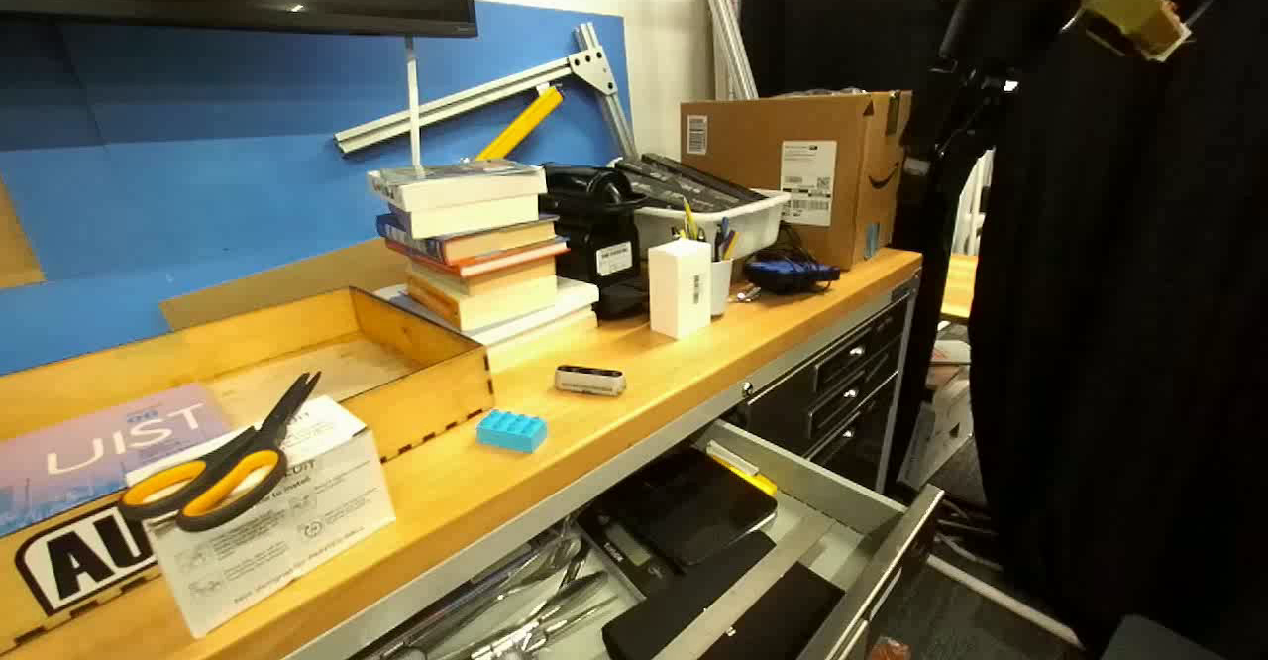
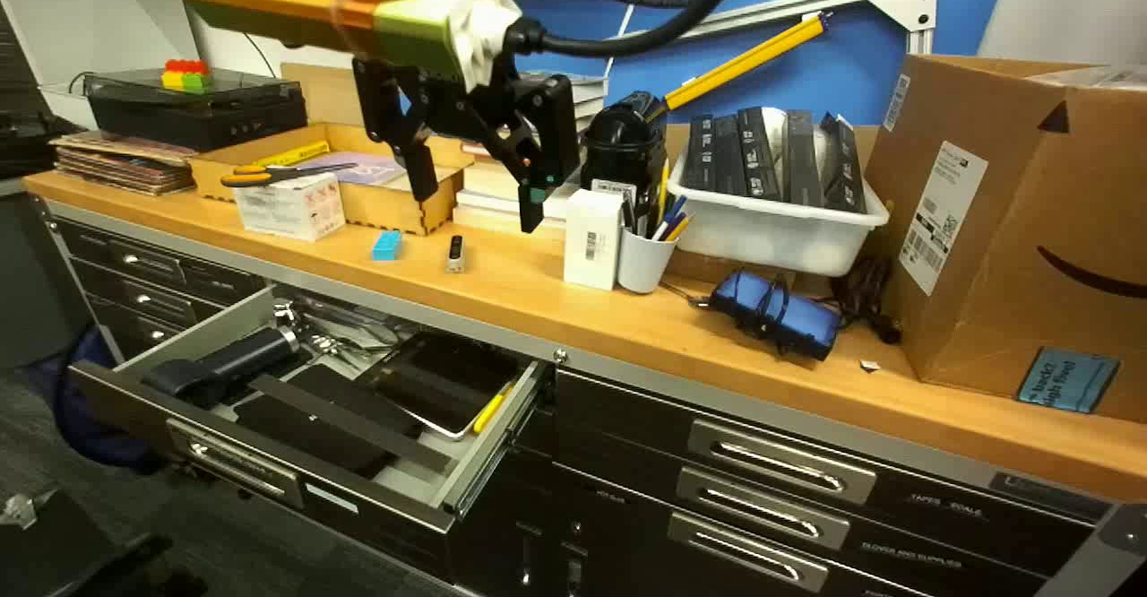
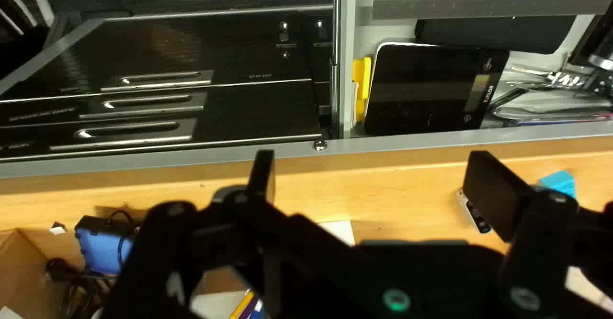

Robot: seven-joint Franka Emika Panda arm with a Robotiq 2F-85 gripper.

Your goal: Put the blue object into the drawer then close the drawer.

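Note:
The blue object, a small bright blue bumpy block point(image 1: 512, 431), lies on the wooden workbench top near its front edge. It also shows in an exterior view point(image 2: 386, 246) and at the right of the wrist view point(image 3: 559, 183), partly hidden behind a finger. The drawer point(image 2: 394, 525) below is pulled open. It has a dark front with a metal handle and light grey inside walls point(image 3: 349, 70), and holds a scale, flat black things and tools. My gripper point(image 2: 478, 203) hangs above the bench, right of the block there. Its fingers are wide apart with nothing between them point(image 3: 373, 156).
A small grey-black block point(image 1: 590, 380) lies beside the blue one. A white carton with scissors point(image 2: 291, 207), a wooden tray point(image 1: 436, 363), stacked books point(image 1: 475, 274), a white box point(image 2: 591, 238), a pen cup point(image 2: 643, 261) and a cardboard box point(image 2: 1013, 247) stand on the bench.

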